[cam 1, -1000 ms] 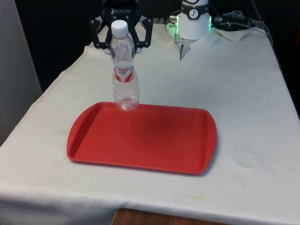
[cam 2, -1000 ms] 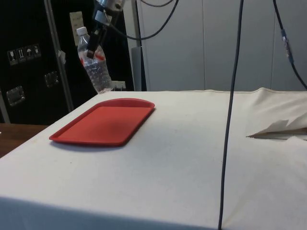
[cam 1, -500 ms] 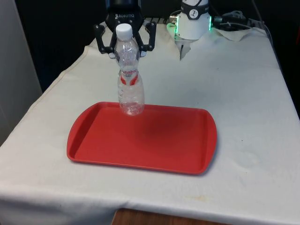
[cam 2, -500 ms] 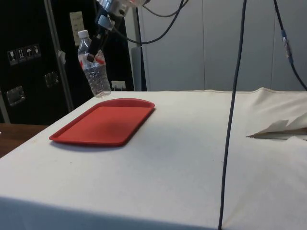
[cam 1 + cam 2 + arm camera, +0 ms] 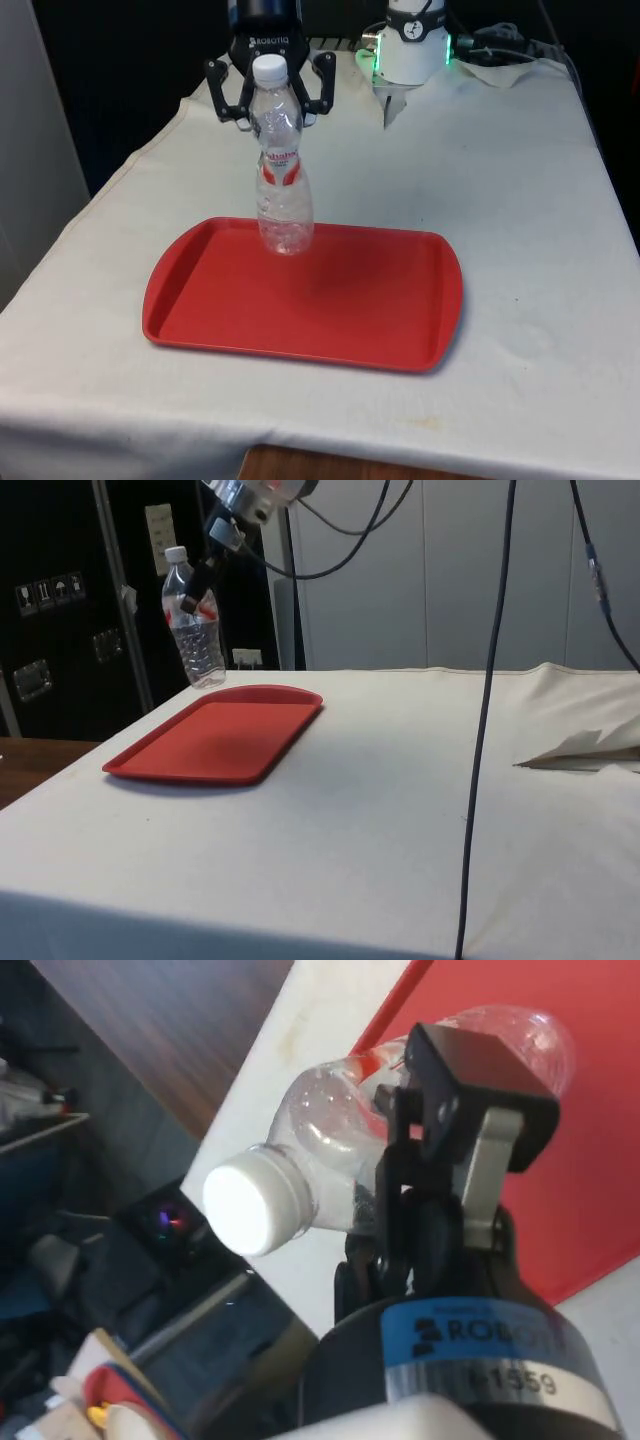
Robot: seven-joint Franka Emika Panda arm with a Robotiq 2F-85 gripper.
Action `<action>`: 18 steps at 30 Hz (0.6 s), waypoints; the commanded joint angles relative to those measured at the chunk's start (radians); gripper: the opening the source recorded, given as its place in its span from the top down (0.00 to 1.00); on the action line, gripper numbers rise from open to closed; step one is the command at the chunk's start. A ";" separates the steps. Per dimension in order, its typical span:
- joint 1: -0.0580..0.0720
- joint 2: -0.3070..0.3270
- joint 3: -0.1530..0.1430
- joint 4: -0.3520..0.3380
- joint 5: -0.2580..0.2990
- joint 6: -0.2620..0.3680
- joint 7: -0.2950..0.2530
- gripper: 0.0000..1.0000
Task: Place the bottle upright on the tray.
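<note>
One clear plastic bottle point(image 5: 278, 160) with a white screw cap and a red label band, gripped at the upper body by a black two-finger pincer point(image 5: 271, 100), fingers closed on either side just below the shoulder. Held almost upright, cap uppermost, base hanging in the air over the inside of a red tray point(image 5: 390, 330), toward the front view's left end of it; from the side view, bottle point(image 5: 195, 620) tilted slightly and base clearly above the tray point(image 5: 215, 742), not touching. Seen from the wrist, ribbed transparent bottle wall point(image 5: 340, 1120) pinched between dark finger pads, cap pointing back toward the camera, red tray beyond the rounded base. Tray: shallow, rectangular with rounded corners and a low raised lip, smooth matte plastic, bare. Beneath it, a worktop point(image 5: 520, 210) draped in white cloth, lightly wrinkled and soft. Judged step in hand: carrying and lowering the bottle onto the tray. To do it well, probably: keep inside the tray's lip so the base lands on the flat floor rather than the sloping edge, straighten the slight tilt, descend slowly until the base sits flat, then release gently. Likely light, thin-walled and easily dented or tipped, so a squeeze no firmer than needed.
</note>
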 commanded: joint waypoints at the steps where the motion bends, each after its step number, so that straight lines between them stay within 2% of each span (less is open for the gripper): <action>1: -0.005 -0.006 0.013 0.000 0.034 0.018 -0.033 0.66; 4: -0.005 -0.002 0.014 -0.004 0.080 0.019 -0.083 0.66; 5: 0.000 0.000 0.001 -0.006 0.048 0.002 -0.051 0.66; 6: -0.005 -0.002 0.014 -0.004 0.080 0.019 -0.083 0.66; 7: -0.006 0.001 0.015 -0.005 0.102 0.018 -0.107 0.66; 13: -0.006 0.012 0.015 -0.009 0.179 0.015 -0.192 0.66; 14: -0.001 0.015 0.005 -0.014 0.163 0.002 -0.177 0.66; 15: -0.004 0.012 0.013 -0.010 0.186 0.012 -0.199 0.66; 18: -0.003 0.012 0.010 -0.011 0.196 0.007 -0.212 0.66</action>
